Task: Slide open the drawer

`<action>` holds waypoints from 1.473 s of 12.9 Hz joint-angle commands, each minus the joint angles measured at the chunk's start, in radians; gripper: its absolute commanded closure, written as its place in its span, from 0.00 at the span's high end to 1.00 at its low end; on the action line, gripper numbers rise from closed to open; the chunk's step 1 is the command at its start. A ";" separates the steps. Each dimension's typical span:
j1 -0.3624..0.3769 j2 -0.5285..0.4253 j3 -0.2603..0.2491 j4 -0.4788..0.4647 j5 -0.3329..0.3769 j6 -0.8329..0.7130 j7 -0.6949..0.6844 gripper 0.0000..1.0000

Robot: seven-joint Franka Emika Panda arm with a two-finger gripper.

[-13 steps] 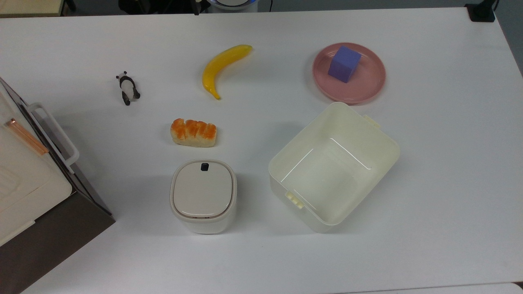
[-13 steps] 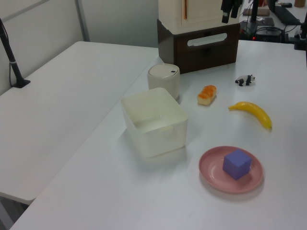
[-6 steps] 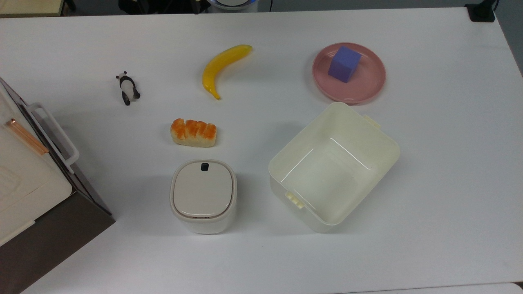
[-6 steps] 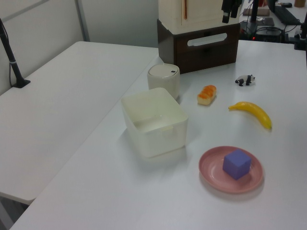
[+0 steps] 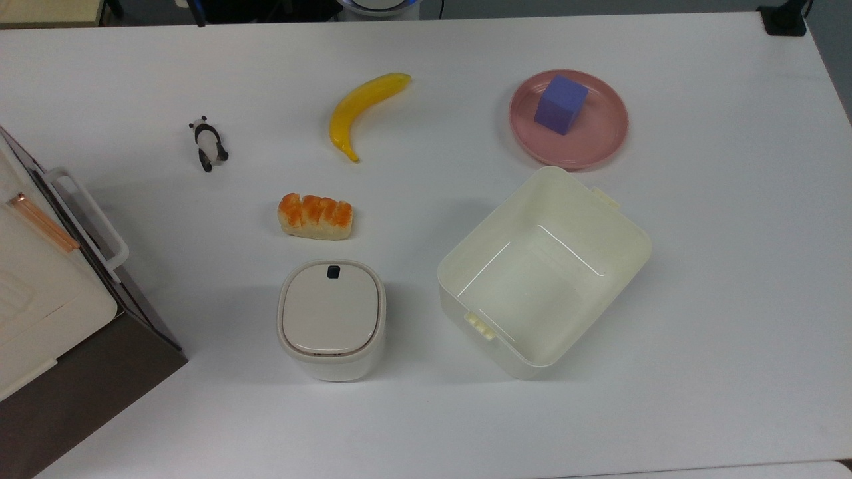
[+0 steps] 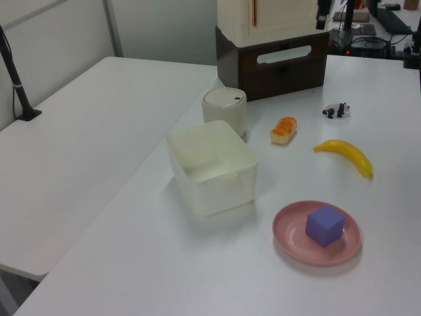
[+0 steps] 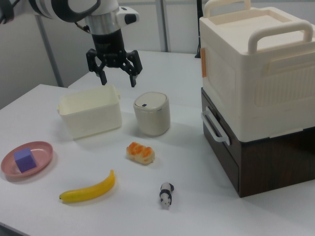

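The drawer (image 7: 222, 147) has a dark brown front and a white bar handle (image 7: 215, 129). Its front sits flush with the brown cabinet at the right view's right. It also shows at the top view's left edge as the drawer (image 5: 100, 253) and at the far end of the table in the left view as the drawer (image 6: 284, 66). My gripper (image 7: 117, 77) hangs open and empty in the air. In the right view it is above the gap between the cream bin and the small lidded bin, well to the left of the handle.
A white box with a copper strip (image 7: 251, 69) sits on the cabinet. On the table lie a bread loaf (image 5: 315, 216), a toy panda (image 5: 209, 144) and a banana (image 5: 359, 110). There are also a lidded bin (image 5: 331, 318), a cream bin (image 5: 466, 266) and a pink plate (image 5: 599, 143) holding a purple cube (image 5: 561, 104).
In the left view the gripper's dark fingers have shifted to the right along the top edge. Nothing on the table has moved.
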 commanded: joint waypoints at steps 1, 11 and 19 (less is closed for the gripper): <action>-0.024 0.050 0.000 -0.019 -0.064 0.031 -0.064 1.00; -0.121 0.268 -0.002 -0.012 -0.165 0.380 -0.051 1.00; -0.234 0.372 -0.002 -0.011 -0.218 0.544 -0.056 1.00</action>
